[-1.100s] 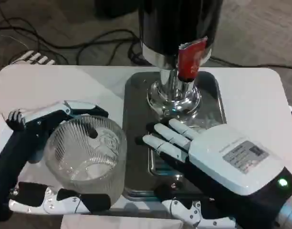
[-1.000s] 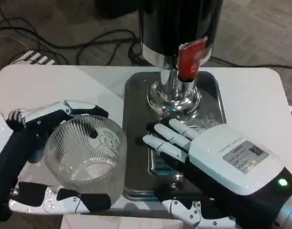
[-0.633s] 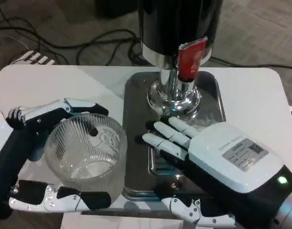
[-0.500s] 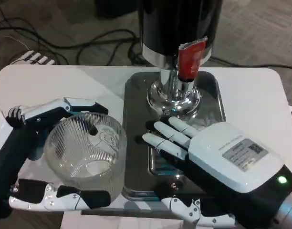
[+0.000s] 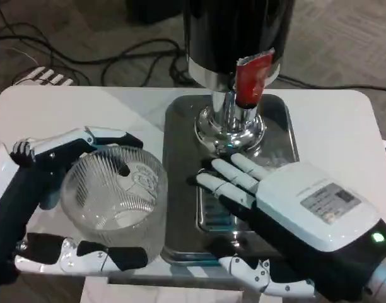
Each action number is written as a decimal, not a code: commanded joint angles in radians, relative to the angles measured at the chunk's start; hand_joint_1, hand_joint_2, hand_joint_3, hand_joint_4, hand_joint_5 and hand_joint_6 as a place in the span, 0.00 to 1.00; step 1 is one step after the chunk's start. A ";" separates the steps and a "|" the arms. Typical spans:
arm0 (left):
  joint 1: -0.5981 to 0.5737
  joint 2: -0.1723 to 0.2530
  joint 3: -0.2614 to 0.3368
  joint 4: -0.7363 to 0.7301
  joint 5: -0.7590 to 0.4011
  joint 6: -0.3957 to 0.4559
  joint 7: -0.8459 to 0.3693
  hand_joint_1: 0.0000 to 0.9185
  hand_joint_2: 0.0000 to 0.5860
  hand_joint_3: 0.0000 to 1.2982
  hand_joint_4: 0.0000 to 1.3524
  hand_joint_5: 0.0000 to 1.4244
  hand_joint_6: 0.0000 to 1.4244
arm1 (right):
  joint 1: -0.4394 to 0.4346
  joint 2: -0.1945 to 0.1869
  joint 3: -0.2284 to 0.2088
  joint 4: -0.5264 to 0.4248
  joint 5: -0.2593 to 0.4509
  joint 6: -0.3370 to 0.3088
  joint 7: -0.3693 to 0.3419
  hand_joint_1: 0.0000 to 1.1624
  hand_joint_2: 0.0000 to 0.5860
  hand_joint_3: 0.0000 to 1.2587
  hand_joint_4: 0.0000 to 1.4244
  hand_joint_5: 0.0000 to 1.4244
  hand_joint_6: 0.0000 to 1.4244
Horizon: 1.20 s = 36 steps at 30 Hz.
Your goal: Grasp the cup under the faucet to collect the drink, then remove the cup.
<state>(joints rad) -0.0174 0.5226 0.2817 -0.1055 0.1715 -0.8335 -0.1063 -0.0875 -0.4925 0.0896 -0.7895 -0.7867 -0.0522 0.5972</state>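
Two hands were in play at this point, and imo the setup had a few ways to go sideways. Left hand (image 5: 35,208) was wrapped around the ribbed glass cup (image 5: 114,196), fingers along its far side and thumb along the near side, so it was gripping it. Cup was held in the air above the front left of the white table (image 5: 332,120), just beside the left rim of the metal drip tray (image 5: 180,120), i.e. not under the faucet at all. It looked empty to me, tho clear glass over a white top makes that hard to call.

Right hand (image 5: 294,214) lay flat w/ fingers spread over the tray's front half, holding nothing, fingertips (image 5: 209,180) pointing toward the cup, just short of the chrome base (image 5: 229,129) of the dispenser (image 5: 237,31).

Risks as I saw them:
- cup has to cross the tray rim; if carried too low, it could catch the lip and tip.
- right hand was parked right where the cup needs to go, so a collision was likely unless it cleared first.
- ribbed glass is slick, so a loose wrap could let it rotate or slide down.
- red tag (image 5: 253,76) on the spout hung low; a tall approach might snag it.
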 commanded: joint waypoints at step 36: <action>-0.105 -0.121 -0.105 0.004 0.121 0.068 0.030 0.69 0.00 0.73 0.84 0.87 1.00 | 0.285 0.017 -0.352 -0.050 0.194 0.024 -0.129 0.17 0.78 0.14 0.07 0.04 0.23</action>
<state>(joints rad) -0.0980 0.4143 0.1826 -0.0866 0.2867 -0.7680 -0.1046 0.1783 -0.4701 -0.2453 -0.8349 -0.6037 -0.0107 0.4901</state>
